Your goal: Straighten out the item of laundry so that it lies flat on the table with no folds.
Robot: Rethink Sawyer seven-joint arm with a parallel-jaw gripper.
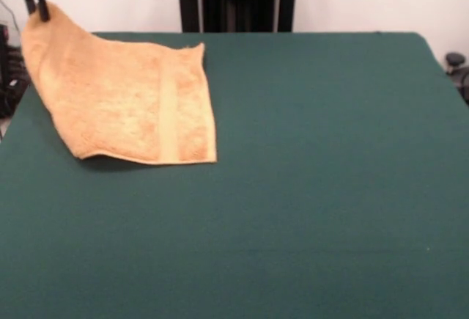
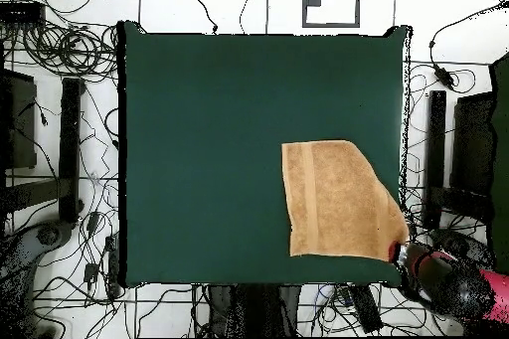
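Note:
The orange-tan towel (image 1: pixel 132 103) lies at the far left of the green table (image 1: pixel 315 180) in the front view. Its right part rests flat, with a woven band stripe running near the right hem. Its far left corner is lifted off the table, and the cloth slopes up to my gripper (image 1: pixel 38 9), which is shut on that corner at the table's left edge. In the overhead view the towel (image 2: pixel 333 201) lies near the right edge of the table (image 2: pixel 219 136), and my gripper (image 2: pixel 402 253) holds its corner close to the table's bottom right corner.
The robot's black pedestal (image 1: pixel 238 0) stands behind the table's far edge. Many cables (image 2: pixel 60 52) lie on the floor around the table. A dark object (image 1: pixel 456 61) sits off the table's right edge.

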